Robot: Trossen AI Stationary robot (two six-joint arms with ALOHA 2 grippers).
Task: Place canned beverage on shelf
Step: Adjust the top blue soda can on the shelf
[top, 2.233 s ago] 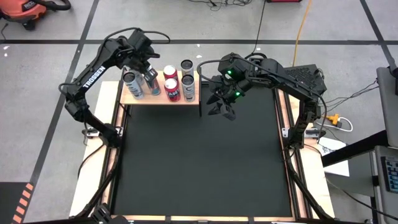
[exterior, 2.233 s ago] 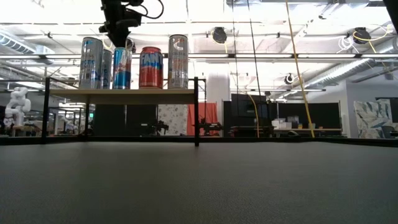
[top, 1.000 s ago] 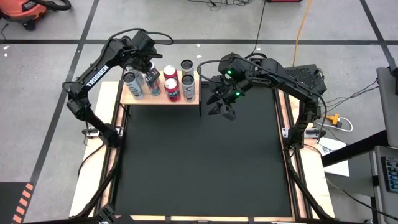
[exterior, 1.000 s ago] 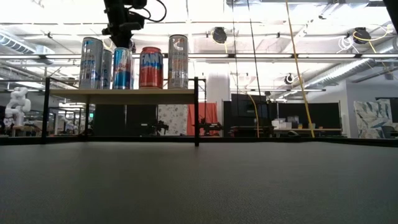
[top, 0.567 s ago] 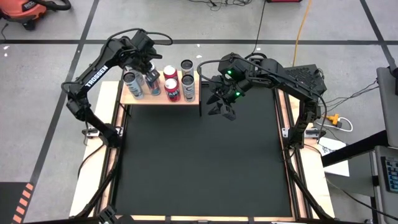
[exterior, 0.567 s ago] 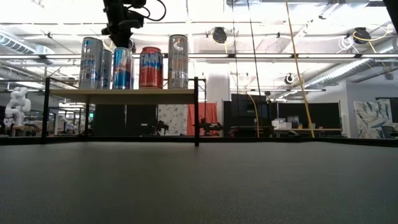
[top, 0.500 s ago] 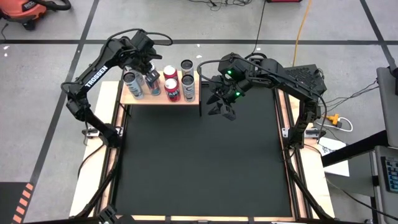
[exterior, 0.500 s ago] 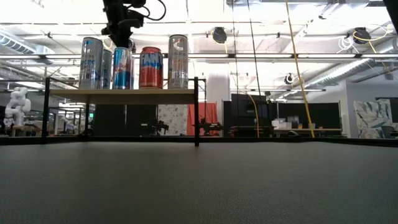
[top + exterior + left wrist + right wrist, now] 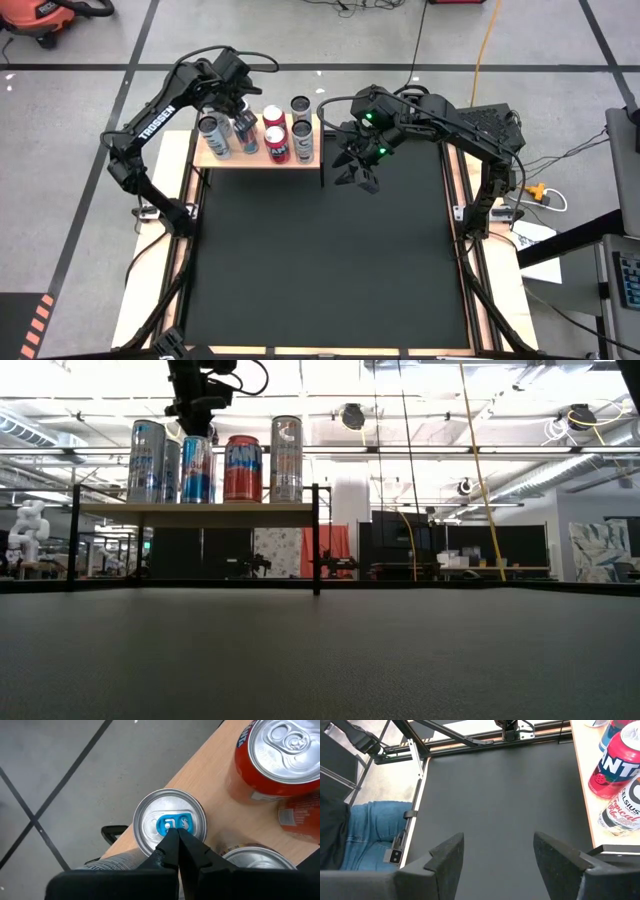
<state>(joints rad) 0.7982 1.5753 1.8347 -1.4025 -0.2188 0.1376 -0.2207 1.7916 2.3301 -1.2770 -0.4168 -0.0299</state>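
Left gripper (image 9: 178, 840) pinched shut, empty, tips over blue-tabbed can (image 9: 170, 822) top. Can upright on shelf (image 9: 220, 775), long axis vertical, lid facing up at gripper, red can (image 9: 272, 757) beside. Likely step: clearing away; lift straight up, avoid clipping rim. Right gripper (image 9: 497, 855) spread wide, empty, over black mat (image 9: 320, 260) beside shelf.

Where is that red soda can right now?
In the high view, the front red can stands on the wooden shelf at the table's far left, between a silver can and a blue-and-silver can.
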